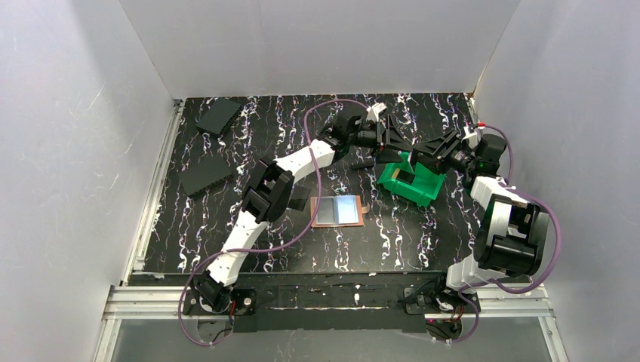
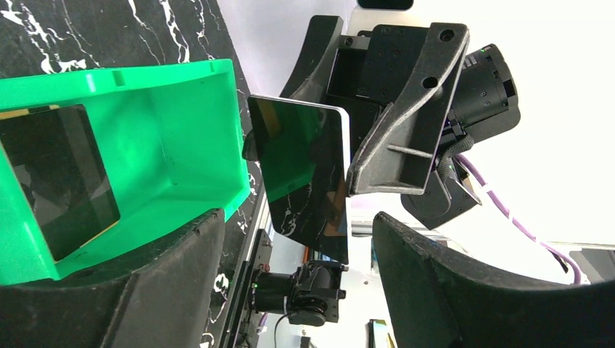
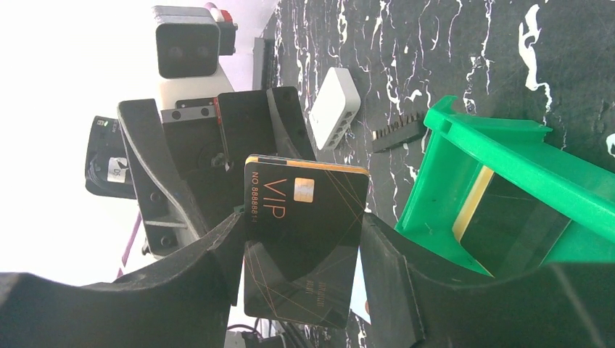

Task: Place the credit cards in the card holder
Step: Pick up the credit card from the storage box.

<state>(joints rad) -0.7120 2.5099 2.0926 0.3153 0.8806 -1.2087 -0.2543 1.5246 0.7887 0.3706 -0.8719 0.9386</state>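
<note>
Open flat on the marbled table (image 1: 407, 241), closest to the arm bases, lies the card holder (image 1: 338, 211) — grey and light-blue panels up, well apart from both grippers. Beyond it, by the green bin (image 1: 423, 190), the right gripper (image 3: 301, 228) pinches a black VIP card (image 3: 301, 283) by its long edges. The left gripper (image 2: 297, 225) faces that card, jaws spread wide — clear of it. A second dark card (image 3: 508, 225) leans inside the bin.

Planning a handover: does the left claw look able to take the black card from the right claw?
Probably yes: the left claw stands open facing the black card held in the right claw, with nothing between them.
</note>
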